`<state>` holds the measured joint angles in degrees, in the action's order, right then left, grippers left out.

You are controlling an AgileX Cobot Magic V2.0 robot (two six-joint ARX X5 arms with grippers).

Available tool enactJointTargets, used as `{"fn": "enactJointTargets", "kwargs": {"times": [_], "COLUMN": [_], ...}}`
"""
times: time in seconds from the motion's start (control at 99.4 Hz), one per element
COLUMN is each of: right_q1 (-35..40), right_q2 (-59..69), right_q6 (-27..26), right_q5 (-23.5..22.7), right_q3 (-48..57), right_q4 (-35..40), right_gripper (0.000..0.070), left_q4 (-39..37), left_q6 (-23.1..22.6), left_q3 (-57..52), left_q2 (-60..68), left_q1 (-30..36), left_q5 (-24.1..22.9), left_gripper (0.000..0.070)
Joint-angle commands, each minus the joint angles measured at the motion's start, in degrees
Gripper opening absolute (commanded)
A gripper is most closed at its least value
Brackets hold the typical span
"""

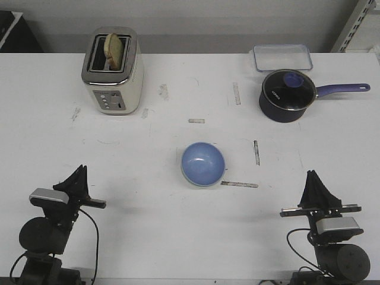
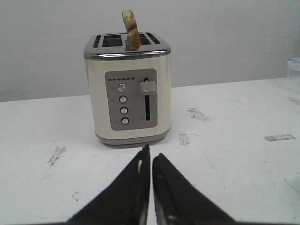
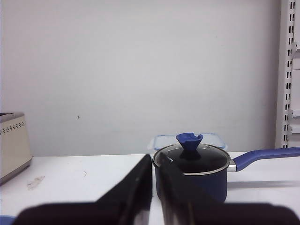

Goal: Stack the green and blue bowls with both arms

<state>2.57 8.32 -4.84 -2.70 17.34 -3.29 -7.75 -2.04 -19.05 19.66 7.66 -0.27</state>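
Observation:
The blue bowl (image 1: 203, 162) sits upright in the middle of the table. Only blue shows around its near edge, and the green bowl (image 1: 191, 178) is not in view. My left gripper (image 1: 80, 173) is shut and empty at the near left, well apart from the bowl. My right gripper (image 1: 311, 178) is shut and empty at the near right. In the left wrist view the shut gripper (image 2: 151, 157) points at the toaster. In the right wrist view the shut gripper (image 3: 153, 161) points at the pot.
A cream toaster (image 1: 113, 71) with a slice of bread stands at the back left. A dark blue long-handled pot (image 1: 288, 95) with a glass lid stands at the back right, with a clear lidded container (image 1: 282, 57) behind it. Tape marks dot the white table (image 1: 148, 225).

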Motion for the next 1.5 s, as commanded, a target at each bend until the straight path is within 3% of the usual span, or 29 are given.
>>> {"fn": "enactJointTargets", "kwargs": {"times": [0.0, 0.765, 0.956, 1.489], "right_q1": [0.0, 0.0, 0.0, 0.0], "right_q2": [-0.1, -0.1, -0.1, -0.1], "right_q6": [-0.7, -0.7, -0.7, -0.7], "right_q5": [0.1, 0.1, 0.1, 0.1], "right_q3": [0.3, 0.3, 0.3, 0.3], "right_q4": [-0.6, -0.6, -0.6, -0.6], "right_gripper": [0.0013, 0.0013, 0.0013, 0.0013], "left_q4": [0.4, 0.2, -3.1, -3.0], "left_q6": [0.1, -0.1, 0.0, 0.0], "left_q3": [-0.3, 0.2, 5.4, 16.5], "left_q2": [-1.0, -7.6, -9.3, -19.5], "left_q1": [0.0, -1.4, -3.0, -5.4], "left_q5": [-0.2, -0.2, -0.2, 0.2], "left_gripper": [0.0001, 0.0001, 0.0001, 0.0001]}}
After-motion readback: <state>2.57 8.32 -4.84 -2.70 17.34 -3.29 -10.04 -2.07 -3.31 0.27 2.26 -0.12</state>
